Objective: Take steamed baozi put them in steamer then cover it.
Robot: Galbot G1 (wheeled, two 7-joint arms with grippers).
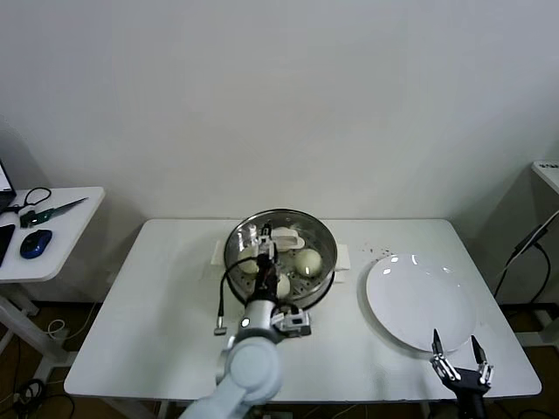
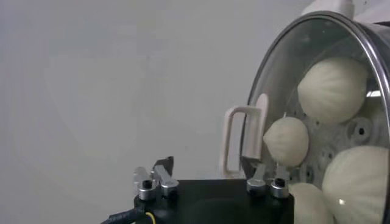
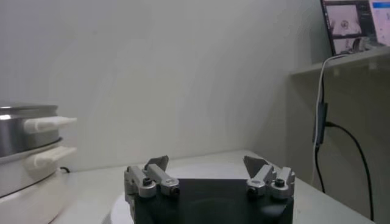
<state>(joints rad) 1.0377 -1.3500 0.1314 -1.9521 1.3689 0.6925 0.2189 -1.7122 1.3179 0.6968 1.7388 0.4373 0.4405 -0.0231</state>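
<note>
Basically you're at the release step: the round clear glass lid with steel rim [image 2: 317,115] is sitting on the round shiny steel steamer pot [image 1: 279,253], at the table's [image 1: 157,332] centre, slightly toward 12 o'clock. The small domed cream-white dough buns [image 2: 332,90] are showing through the glass, on the perforated tray. The round white plate [image 1: 419,301] at 3 o'clock of the pot is lying bare.

Left gripper [image 2: 210,182] is hanging over the lid's flat white rectangular handle [image 2: 241,141], fingers apart on either side, not clamping it. Judging from that, the cover is placed and only the retreat is left.

You're wanting a level pull back out of the handle, no upward lift, so a finger isn't catching the loop and dragging the lid off its seat. You're checking the rim is sitting flush all round before pulling away; the far edge is visible to me.

Right gripper [image 1: 460,365] is idling at the table's 5 o'clock corner, fingers spread, holding nothing.
</note>
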